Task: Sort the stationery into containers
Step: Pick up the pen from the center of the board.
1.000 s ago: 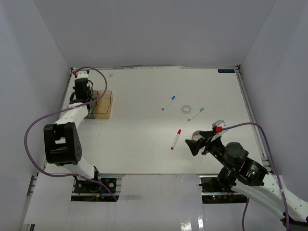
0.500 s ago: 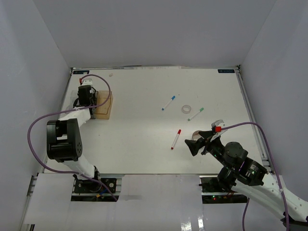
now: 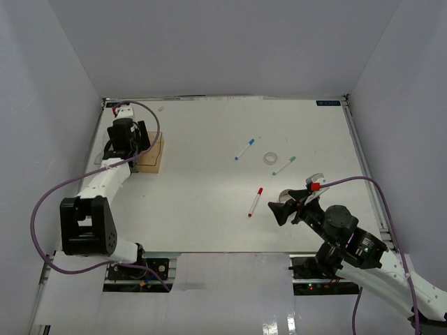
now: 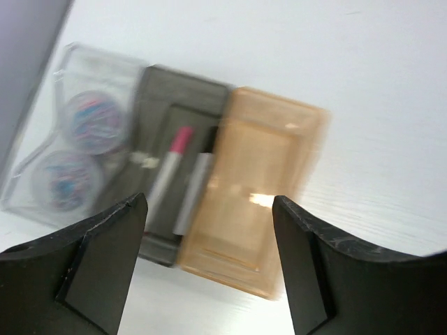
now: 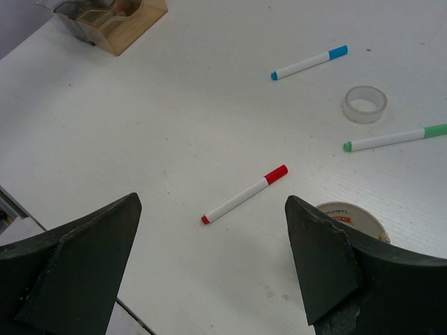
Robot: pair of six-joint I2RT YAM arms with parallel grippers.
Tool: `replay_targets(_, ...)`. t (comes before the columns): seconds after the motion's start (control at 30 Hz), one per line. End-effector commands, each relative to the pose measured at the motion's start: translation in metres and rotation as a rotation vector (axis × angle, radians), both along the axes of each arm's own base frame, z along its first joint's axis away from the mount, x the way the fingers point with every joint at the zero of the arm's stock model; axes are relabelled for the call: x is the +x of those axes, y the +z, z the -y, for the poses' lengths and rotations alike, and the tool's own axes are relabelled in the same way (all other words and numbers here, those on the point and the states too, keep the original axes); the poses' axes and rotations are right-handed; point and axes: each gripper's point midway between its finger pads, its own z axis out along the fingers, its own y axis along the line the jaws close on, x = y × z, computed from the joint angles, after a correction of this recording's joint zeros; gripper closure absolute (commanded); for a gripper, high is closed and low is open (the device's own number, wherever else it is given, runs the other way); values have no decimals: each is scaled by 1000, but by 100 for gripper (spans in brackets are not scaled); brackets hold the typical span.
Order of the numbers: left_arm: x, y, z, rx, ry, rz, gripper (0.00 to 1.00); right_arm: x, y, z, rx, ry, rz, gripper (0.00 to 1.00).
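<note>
In the left wrist view my left gripper (image 4: 209, 244) hangs open above the row of containers. The clear bin (image 4: 42, 139) holds two round jars (image 4: 91, 122). A pink-capped marker (image 4: 171, 164) and a second marker (image 4: 198, 183) lie in the smoky grey bin (image 4: 157, 84). The amber bin (image 4: 251, 202) holds nothing. My right gripper (image 5: 213, 258) is open over the table, with the red-capped marker (image 5: 244, 194) lying between and beyond its fingers. Beyond lie the blue-capped marker (image 5: 309, 63), the green-capped marker (image 5: 394, 138) and a tape roll (image 5: 364, 103). A second tape roll (image 5: 349, 220) sits partly behind the right finger.
The bins (image 3: 151, 155) stand near the table's left edge, close to the side wall. The loose stationery lies right of centre, around the red marker (image 3: 255, 202). White walls enclose the table on three sides. A purple cable loops beside each arm.
My left gripper has gone from shut to open above the bins, and the left arm's elbow has swung back toward the near edge. The right arm has not moved.
</note>
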Motion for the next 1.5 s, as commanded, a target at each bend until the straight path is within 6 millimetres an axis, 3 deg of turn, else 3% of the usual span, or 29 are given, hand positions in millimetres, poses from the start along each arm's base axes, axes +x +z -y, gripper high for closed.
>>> replay_targets(0.0, -8, 53, 79, -127, -180, 86, 17, 6, 5, 0, 11, -27, 18, 10)
replay_targets(0.07, -23, 48, 113, -158, -240, 44, 16, 8, 4, 3, 1, -52, 11, 10)
replay_targets(0.17, -61, 47, 199, -272, -409, 12, 15, 14, 4, 10, -14, -107, 1, 10)
replay_targets(0.2, -71, 40, 214, -296, -433, -11, 15, 15, 2, 14, -22, -128, -7, 10)
replay_targets(0.23, -87, 35, 247, -345, -478, -35, 15, 18, 7, 21, -19, -171, -2, 10)
replay_targets(0.3, -102, 26, 278, -369, -515, -69, 15, 20, 9, 29, -20, -207, -8, 10)
replay_targets(0.33, -121, 21, 309, -380, -574, -96, 15, 20, 16, 32, -9, -219, 0, 10)
replay_targets(0.37, -124, 2, 320, -340, -564, -131, 15, 20, 21, 37, 1, -237, 9, 10)
replay_targets(0.4, -129, -4, 333, -327, -576, -145, 15, 20, 25, 40, 13, -247, 13, 10)
replay_targets(0.43, -140, -2, 358, -327, -617, -149, 15, 19, 29, 44, 19, -261, 14, 10)
replay_targets(0.47, -142, -22, 368, -291, -609, -185, 15, 18, 34, 47, 43, -268, 16, 10)
replay_targets(0.53, -150, -37, 396, -279, -628, -217, 18, 15, 38, 52, 59, -274, 15, 10)
replay_targets(0.57, -153, -30, 405, -298, -641, -206, 19, 14, 39, 54, 68, -277, 13, 10)
replay_targets(0.6, -154, -44, 412, -279, -637, -226, 21, 12, 39, 55, 77, -279, 3, 10)
replay_targets(0.63, -159, -41, 426, -284, -657, -223, 24, 11, 36, 56, 71, -280, -6, 10)
replay_targets(0.67, -161, -54, 432, -266, -659, -243, 25, 10, 36, 58, 77, -281, -10, 10)
replay_targets(0.77, -168, -57, 456, -260, -694, -245, 29, 7, 32, 62, 80, -292, -29, 10)
replay_targets(0.8, -172, -69, 461, -237, -702, -263, 30, 7, 32, 64, 87, -298, -30, 10)
replay_targets(1.0, -175, -86, 474, -206, -705, -280, 38, 4, 36, 70, 126, -304, -11, 10)
replay_targets(1.3, -183, -123, 456, -141, -655, -353, 56, 4, 34, 70, 126, -302, -10, 10)
replay_targets(1.47, -184, -125, 440, -107, -611, -360, 75, 4, 34, 69, 127, -301, -11, 10)
